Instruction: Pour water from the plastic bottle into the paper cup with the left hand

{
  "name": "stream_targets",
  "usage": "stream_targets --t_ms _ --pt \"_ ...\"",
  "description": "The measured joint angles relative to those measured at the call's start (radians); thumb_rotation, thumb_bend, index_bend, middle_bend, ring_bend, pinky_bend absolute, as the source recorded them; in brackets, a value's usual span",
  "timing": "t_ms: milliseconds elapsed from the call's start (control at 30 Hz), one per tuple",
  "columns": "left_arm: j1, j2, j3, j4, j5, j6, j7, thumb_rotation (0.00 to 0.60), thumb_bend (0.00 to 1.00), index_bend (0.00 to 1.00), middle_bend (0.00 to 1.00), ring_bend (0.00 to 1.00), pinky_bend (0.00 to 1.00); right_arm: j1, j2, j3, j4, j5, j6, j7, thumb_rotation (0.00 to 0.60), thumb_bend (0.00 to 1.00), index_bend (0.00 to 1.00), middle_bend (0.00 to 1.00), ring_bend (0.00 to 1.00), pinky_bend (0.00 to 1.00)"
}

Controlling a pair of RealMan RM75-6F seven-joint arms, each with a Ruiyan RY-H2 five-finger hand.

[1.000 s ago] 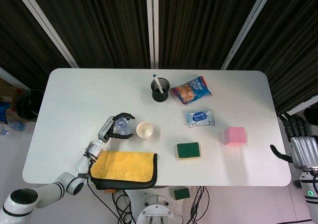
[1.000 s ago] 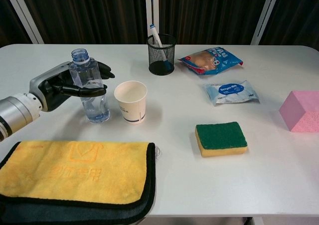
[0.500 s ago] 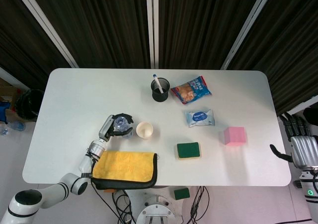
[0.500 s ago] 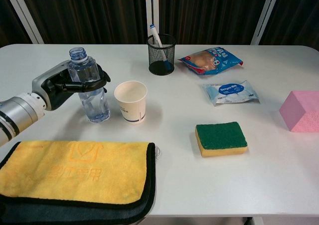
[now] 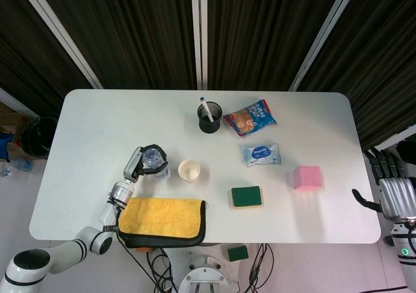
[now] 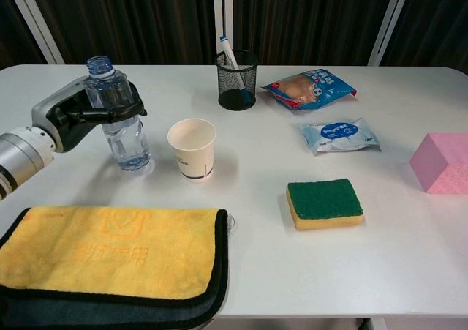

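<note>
the step in hand is the lift: the left hand [image 6: 77, 114] is wrapped around the upper body of the plastic bottle [image 6: 117, 118], fingers closed across its front, and the bottle looks just clear of the white table [image 6: 241, 257], leaning slightly left, though whether its base is fully off the surface is hard to tell. the cap appears to be off. the paper cup [image 6: 193, 148] stands upright just to the bottle's right, apart from it. next, the bottle must be raised above the cup rim, carried right, and tipped so its mouth sits over the opening. compared with a second ago, the fingers have tightened onto the bottle, which has shifted left and up, away from the cup. the right hand [image 5: 390, 192] hangs off the table's right edge, fingers apart, holding nothing.
</note>
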Motion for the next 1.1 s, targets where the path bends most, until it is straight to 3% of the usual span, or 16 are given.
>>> stream_targets --t_ms 133,533,1100 --pt "0.004 0.009 -0.006 -0.014 -0.005 0.008 0.036 0.6 0.33 0.76 0.75 0.55 0.48 0.0 -0.001 0.0 -0.001 -0.001 0.001 -0.001 0.584 0.22 0.0 0.0 0.0 0.0" --pt "0.008 0.037 -0.024 -0.043 -0.001 0.054 0.187 0.6 0.35 0.77 0.75 0.61 0.48 0.002 0.0 0.002 -0.002 0.001 -0.001 0.002 0.584 0.23 0.0 0.0 0.0 0.0" --pt "-0.006 0.012 -0.008 0.023 0.022 0.115 0.726 0.6 0.37 0.8 0.75 0.61 0.47 -0.003 0.026 0.016 -0.025 -0.01 0.035 0.002 0.582 0.23 0.0 0.0 0.0 0.0"
